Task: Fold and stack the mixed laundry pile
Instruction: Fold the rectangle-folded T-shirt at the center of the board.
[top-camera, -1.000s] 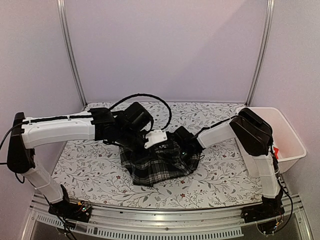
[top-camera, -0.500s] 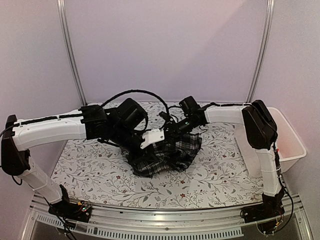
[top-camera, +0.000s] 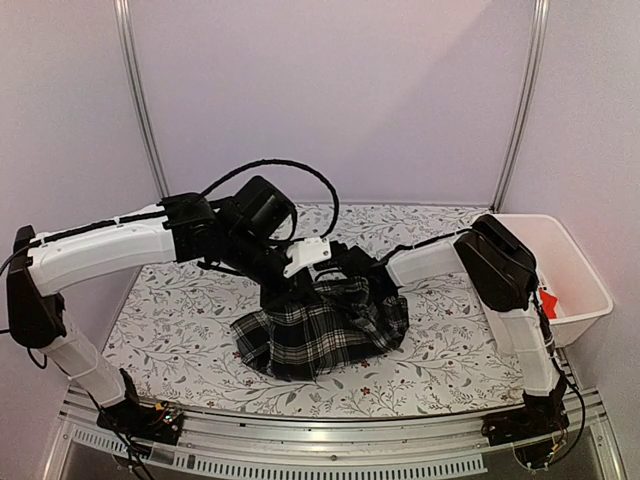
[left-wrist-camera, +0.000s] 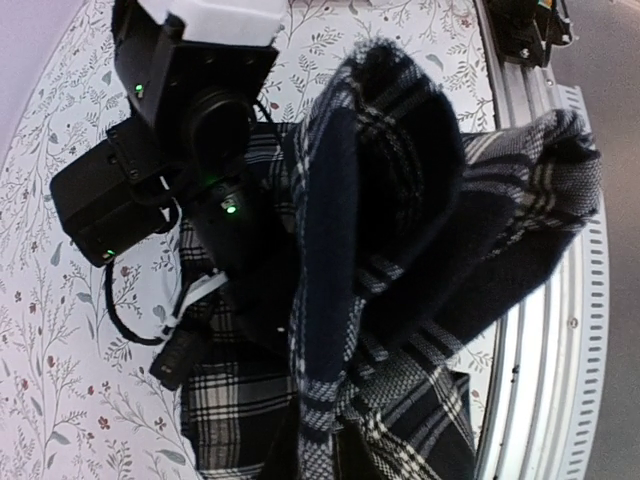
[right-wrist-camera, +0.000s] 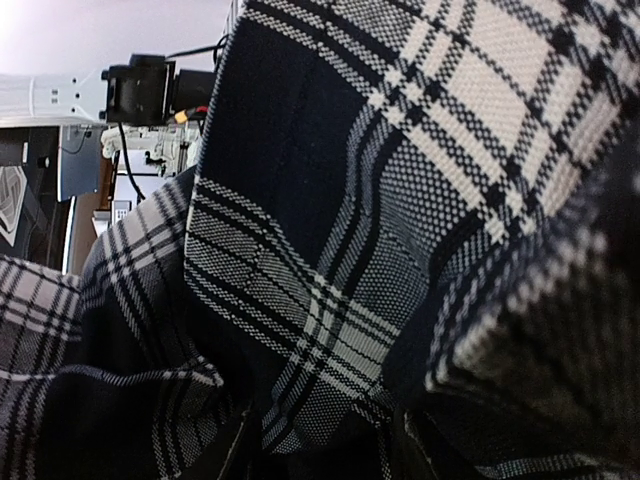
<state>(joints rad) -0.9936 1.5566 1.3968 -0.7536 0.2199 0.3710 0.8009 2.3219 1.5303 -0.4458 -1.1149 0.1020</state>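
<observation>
The black-and-white plaid garment (top-camera: 320, 335) hangs from my left gripper, and its lower part lies on the floral table cover (top-camera: 180, 330). My left gripper (top-camera: 300, 288) is shut on a bunched fold of the plaid (left-wrist-camera: 340, 300), which runs between its fingers at the bottom of the left wrist view. My right gripper (top-camera: 360, 272) is part open among the plaid's lower folds. The plaid (right-wrist-camera: 330, 250) fills the right wrist view and passes between the fingers (right-wrist-camera: 232, 452). A small red patch (top-camera: 547, 302) shows at the basket's near corner; I cannot tell whether it is the red shirt.
A white plastic basket (top-camera: 575, 262) stands at the table's right edge beside the right arm's elbow. The right arm's wrist (left-wrist-camera: 190, 110) is close to my left gripper. The metal rail (top-camera: 330, 455) runs along the front edge. Upright posts stand at the back corners.
The right gripper swung back and up without the cloth, then came forward and down again. The plaid now hangs wider, spread further to the front left. The left arm has risen slightly.
</observation>
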